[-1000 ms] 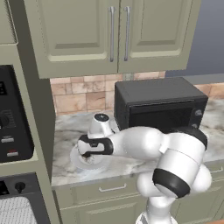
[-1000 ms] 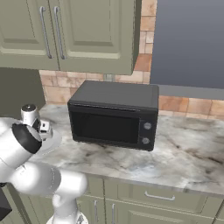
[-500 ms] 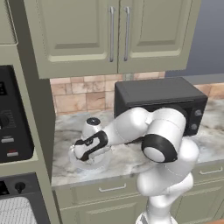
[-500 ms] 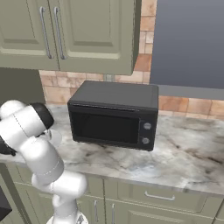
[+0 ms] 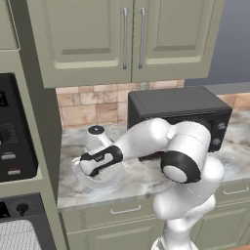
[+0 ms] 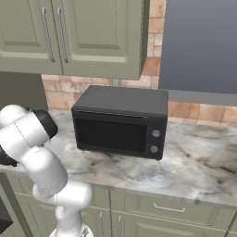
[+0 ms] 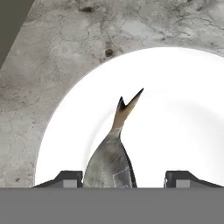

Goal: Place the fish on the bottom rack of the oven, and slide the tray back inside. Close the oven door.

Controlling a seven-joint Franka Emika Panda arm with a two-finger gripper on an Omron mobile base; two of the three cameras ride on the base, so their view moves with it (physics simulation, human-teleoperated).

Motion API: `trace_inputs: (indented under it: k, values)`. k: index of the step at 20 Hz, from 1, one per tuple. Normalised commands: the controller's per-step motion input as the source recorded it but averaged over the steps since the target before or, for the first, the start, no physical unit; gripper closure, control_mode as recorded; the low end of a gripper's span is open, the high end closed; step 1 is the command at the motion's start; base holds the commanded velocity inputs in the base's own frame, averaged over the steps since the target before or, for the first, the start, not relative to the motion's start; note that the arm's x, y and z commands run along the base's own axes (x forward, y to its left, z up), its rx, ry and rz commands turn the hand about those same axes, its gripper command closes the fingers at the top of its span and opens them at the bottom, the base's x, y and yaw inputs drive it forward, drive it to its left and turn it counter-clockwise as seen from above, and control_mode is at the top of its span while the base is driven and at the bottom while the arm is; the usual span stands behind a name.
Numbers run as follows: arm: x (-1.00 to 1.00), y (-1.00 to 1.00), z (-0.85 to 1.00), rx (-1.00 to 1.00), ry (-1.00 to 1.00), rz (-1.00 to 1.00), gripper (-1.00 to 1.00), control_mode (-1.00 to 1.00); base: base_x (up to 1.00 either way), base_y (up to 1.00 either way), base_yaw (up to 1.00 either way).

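- Over the white plate [image 7: 175, 109] on the left part of the marble counter [image 5: 141, 178], our gripper [image 7: 123, 177] has come down from where it hung a second ago; in the left base view the hand [image 5: 100, 161] now sits low over the plate [image 5: 100, 181], with the arm folded further forward than before.
- Between the two dark fingertips [image 7: 65, 178] lies the fish [image 7: 111, 157], its grey body at the bottom of the hand view and its brownish tail pointing away across the plate.
- Our fingers were spread at their widest a moment ago and are drawing inward; they are still spread, one on each side of the body. A gap shows on the right side, so we judge that they are not yet pinching the fish.
- So the fish is still on the plate, on the counter, left of the black countertop appliance [image 6: 122, 122]; it has not been lifted.
- For the task this means we are at the grasp itself, an early step. Everything else is still to do: lifting, carrying it to the oven [image 5: 17, 141] at the far left, setting it on the rack [image 5: 19, 237], pushing the rack in and shutting the door.
- We think the risk now is an off-centre squeeze, since the body sits nearer the left tip than the right and could slide on the smooth plate.
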Motion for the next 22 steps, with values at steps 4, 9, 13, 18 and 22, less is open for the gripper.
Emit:
trace_inputs:
  k: [4, 9, 13, 18, 22]
  values:
    - [-0.59, -0.57, 0.68, 0.0, -0.21, 0.0, 1.0, -1.0, 0.0, 0.0, 0.0]
    - [-0.69, -0.71, 0.71, 0.0, -0.25, 0.02, 1.0, -1.0, 0.0, 0.0, 0.0]
    - [-0.87, -0.75, 0.57, 0.0, -0.24, 0.04, 1.0, -1.0, 0.0, 0.0, 0.0]
    - [-0.84, -0.67, 0.43, 0.0, -0.2, 0.05, 1.0, -1.0, 0.0, 0.0, 0.0]
    - [-0.54, -0.31, 0.12, 0.0, -0.08, 0.09, 1.0, -1.0, 0.0, 0.0, 0.0]
